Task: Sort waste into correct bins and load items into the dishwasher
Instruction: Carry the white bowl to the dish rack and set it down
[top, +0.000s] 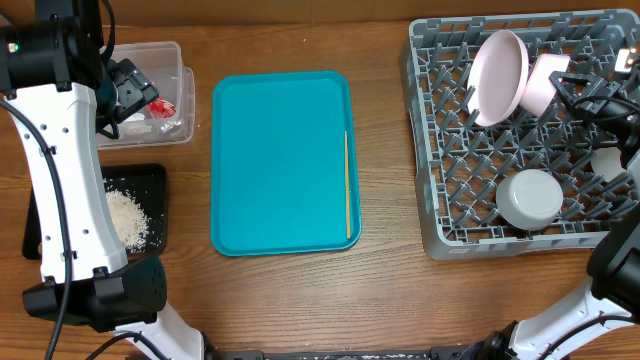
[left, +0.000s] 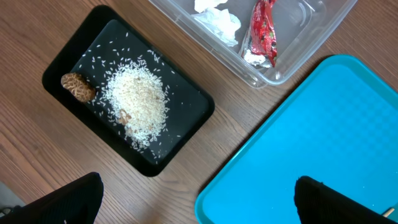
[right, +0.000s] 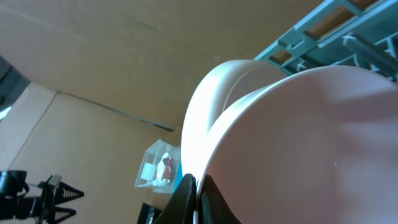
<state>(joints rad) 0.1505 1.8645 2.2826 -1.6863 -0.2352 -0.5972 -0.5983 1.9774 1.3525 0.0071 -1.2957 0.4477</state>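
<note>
Right gripper (right: 198, 202) jaws pinch pink bowl (top: 545, 85) rim, dish rack (top: 430, 200) 12 o'clock | left gripper (left: 199, 198) jaws apart, empty | advise: seat bowl between pegs beside plate (top: 500, 75) before releasing

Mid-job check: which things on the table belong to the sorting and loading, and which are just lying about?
Job: napkins, wrapper, rice, food lump, clear tub, black tray, stick, plate, pink bowl, white bowl, rack.
Lying about: teal tray, though the stick rests on it.

Bright, even light with soft shadows; the right wrist view's close pink bowl (right: 298, 143) is blurred.
</note>
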